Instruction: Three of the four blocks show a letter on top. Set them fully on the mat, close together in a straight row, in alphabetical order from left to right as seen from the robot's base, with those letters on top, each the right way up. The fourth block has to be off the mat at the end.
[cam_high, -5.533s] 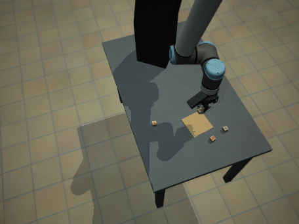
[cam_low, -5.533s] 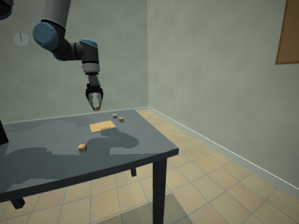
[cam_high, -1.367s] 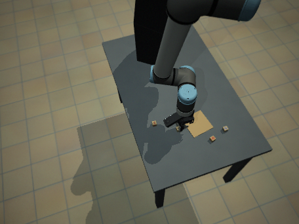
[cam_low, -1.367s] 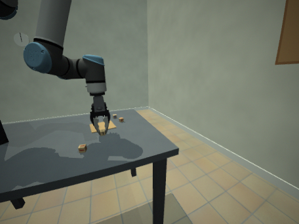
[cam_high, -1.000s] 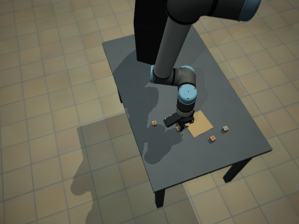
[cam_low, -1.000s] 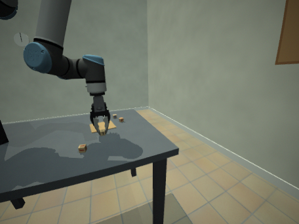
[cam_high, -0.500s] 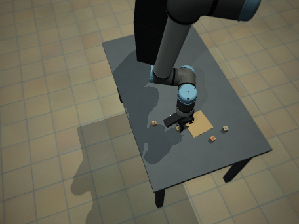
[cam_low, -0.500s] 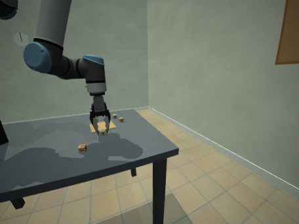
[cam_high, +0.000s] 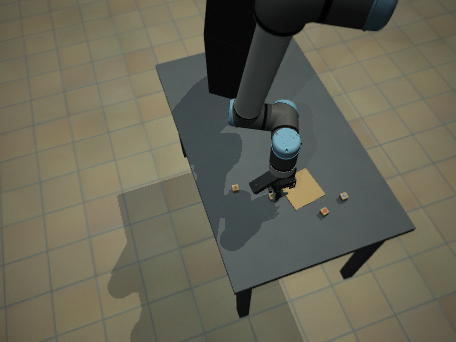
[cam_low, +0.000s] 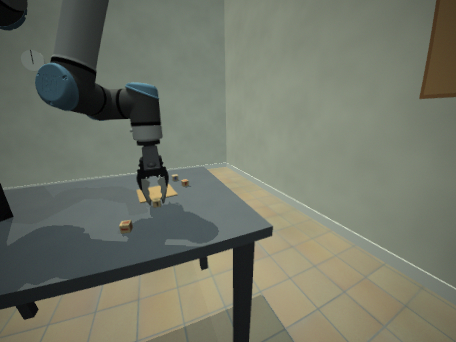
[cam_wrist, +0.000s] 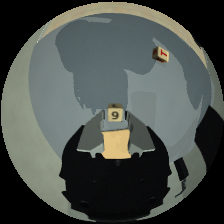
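Note:
A block with a dark 9 on top (cam_high: 271, 197) (cam_low: 156, 202) (cam_wrist: 115, 114) stands on the table just beside the tan mat (cam_high: 307, 191) (cam_low: 170, 191) (cam_wrist: 116, 146). My gripper (cam_high: 274, 196) (cam_low: 157, 201) (cam_wrist: 114, 111) points down around this block, slightly open, with a narrow gap beside it. A block with a red T (cam_high: 235, 188) (cam_low: 125, 226) (cam_wrist: 161, 54) lies off the mat, on the other side of the 9 block. A block with a red-orange mark (cam_high: 324, 211) (cam_low: 185, 183) and one with a faint bluish mark (cam_high: 343, 196) (cam_low: 175, 177) lie beyond the mat; their letters are too small to read.
The grey table (cam_high: 280, 250) (cam_low: 240, 220) carries all the blocks. Its near edge in the exterior view runs close to the T block. The black base column (cam_high: 227, 65) stands at the table's far end in the top view. The arm's shadow falls around the 9 block.

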